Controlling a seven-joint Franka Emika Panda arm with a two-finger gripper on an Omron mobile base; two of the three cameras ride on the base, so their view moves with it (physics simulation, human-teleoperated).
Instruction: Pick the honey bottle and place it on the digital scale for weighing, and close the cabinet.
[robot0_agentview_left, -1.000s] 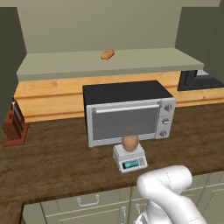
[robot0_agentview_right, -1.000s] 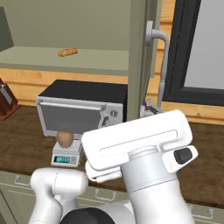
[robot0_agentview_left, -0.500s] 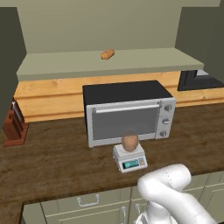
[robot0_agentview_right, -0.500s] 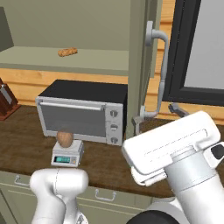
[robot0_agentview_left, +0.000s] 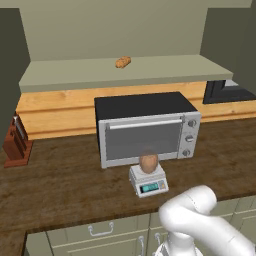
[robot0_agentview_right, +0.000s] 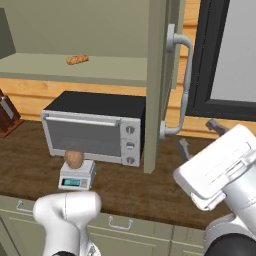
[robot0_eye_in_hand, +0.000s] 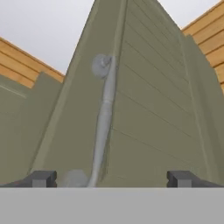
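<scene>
Here, from the left base, the honey bottle (robot0_agentview_left: 148, 162) sits on the digital scale (robot0_agentview_left: 148, 181) on the table. From the right base, the cabinet (robot0_agentview_right: 159, 75) door stands open. Up close, spread jaws face its upright handle (robot0_eye_in_hand: 103, 121).
</scene>
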